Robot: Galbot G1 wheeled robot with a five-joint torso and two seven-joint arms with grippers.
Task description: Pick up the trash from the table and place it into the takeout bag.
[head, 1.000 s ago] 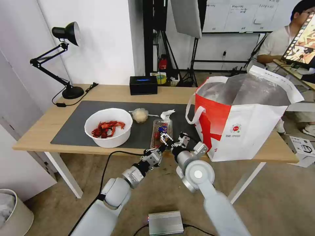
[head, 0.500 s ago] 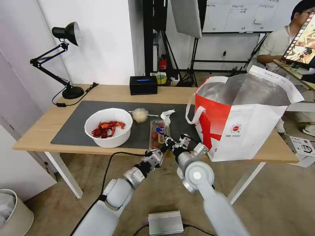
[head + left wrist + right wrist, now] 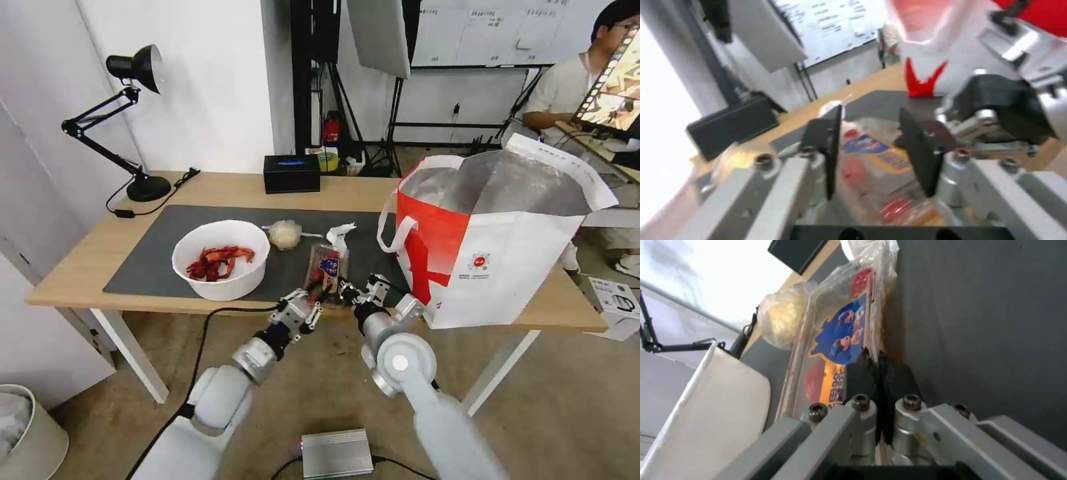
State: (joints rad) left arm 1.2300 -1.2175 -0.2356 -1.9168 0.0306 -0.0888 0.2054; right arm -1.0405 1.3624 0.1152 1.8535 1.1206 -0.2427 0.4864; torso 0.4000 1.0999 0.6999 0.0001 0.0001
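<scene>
The clear tomato container (image 3: 326, 265) lies on the dark mat (image 3: 153, 253) near the table's (image 3: 80, 267) front edge, its near end raised. My right gripper (image 3: 347, 291) is shut on its thin edge (image 3: 876, 356). My left gripper (image 3: 308, 303) is open just left of it; in the left wrist view its fingers (image 3: 831, 146) flank the container (image 3: 871, 156). The white bowl of crayfish shells (image 3: 220, 259), the knotted clear bag (image 3: 285, 235) and the white tissue (image 3: 340, 233) sit on the mat. The takeout bag (image 3: 493, 233) stands open at the right.
A black desk lamp (image 3: 133, 120) and a black box (image 3: 291, 173) stand at the back of the table. On the floor are a silver box (image 3: 337, 453) below me and a round bin (image 3: 27, 433) at the left. A person sits far right behind the bag.
My left gripper has pulled back and to the left, off the container. The right gripper has closed on the container's edge, and its near end has risen slightly.
</scene>
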